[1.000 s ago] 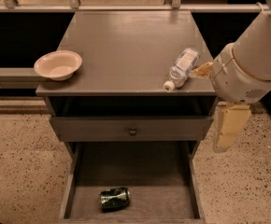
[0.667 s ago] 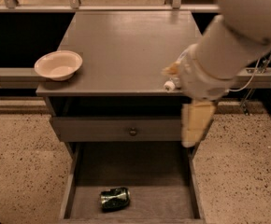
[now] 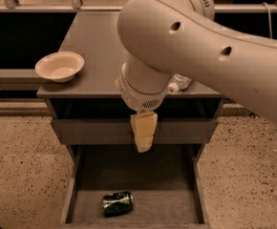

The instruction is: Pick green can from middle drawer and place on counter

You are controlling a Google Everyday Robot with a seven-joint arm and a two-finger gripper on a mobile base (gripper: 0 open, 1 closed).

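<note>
The green can (image 3: 118, 203) lies on its side on the floor of the open middle drawer (image 3: 176, 209), near the front left. My gripper (image 3: 143, 136) hangs pointing down from the big white arm, in front of the closed drawer front, above the drawer and a little right of the can. It is well clear of the can and holds nothing that I can see. The counter (image 3: 95, 42) is the grey top of the cabinet, partly hidden by my arm.
A pale bowl (image 3: 59, 66) stands on the counter's front left corner. A clear plastic bottle with a white cap (image 3: 175, 86) lies on the counter at the right, mostly hidden behind my arm. A closed drawer front (image 3: 90, 130) sits above the open drawer. Speckled floor lies on both sides.
My arm has swung from the right side leftward across the cabinet front. The gripper is now over the open drawer's middle. The can, the bowl and the bottle have not moved.
</note>
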